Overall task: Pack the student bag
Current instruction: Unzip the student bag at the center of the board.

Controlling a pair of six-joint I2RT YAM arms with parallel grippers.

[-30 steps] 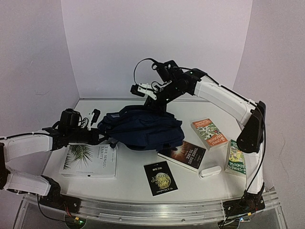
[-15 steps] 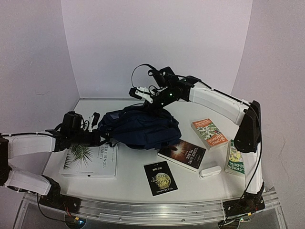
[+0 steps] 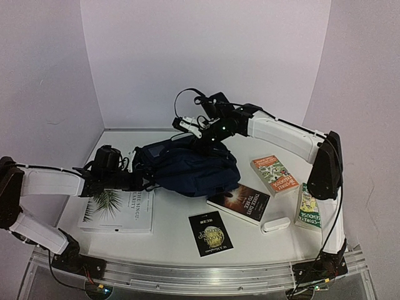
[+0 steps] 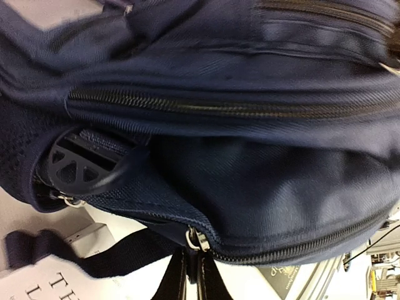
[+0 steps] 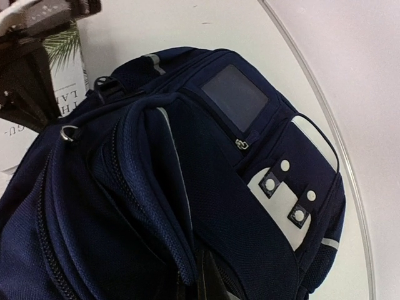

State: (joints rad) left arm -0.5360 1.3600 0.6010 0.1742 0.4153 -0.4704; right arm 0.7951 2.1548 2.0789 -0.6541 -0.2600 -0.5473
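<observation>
Student bag [image 3: 187, 169], dark navy, slumped on the white table [image 3: 169, 240] left of centre and toward the back, between the two arms. Grey square label [image 5: 236, 98] and white buckle patches [image 5: 284, 200] facing up on the far side. Left gripper [image 4: 192, 270] pressed in at the bag's near-left edge, fingers pinched almost together on the metal zipper pull [image 4: 195, 239] of the lower zip; black plastic buckle [image 4: 78, 165] tucked into the fabric just left of it. Right gripper [image 5: 201, 278] reaching in from the rear, jaws closed tight on a raised fold of the bag's top flap.

White palm-leaf book [image 3: 119, 209] flat under the left arm, just touching the bag's strap. Dark paperback [image 3: 239, 203] beside the bag's right corner. Small black booklet [image 3: 210, 234] nearer the front edge. White case [image 3: 275, 224] and two treehouse books [image 3: 274, 175] well apart, to the right.
</observation>
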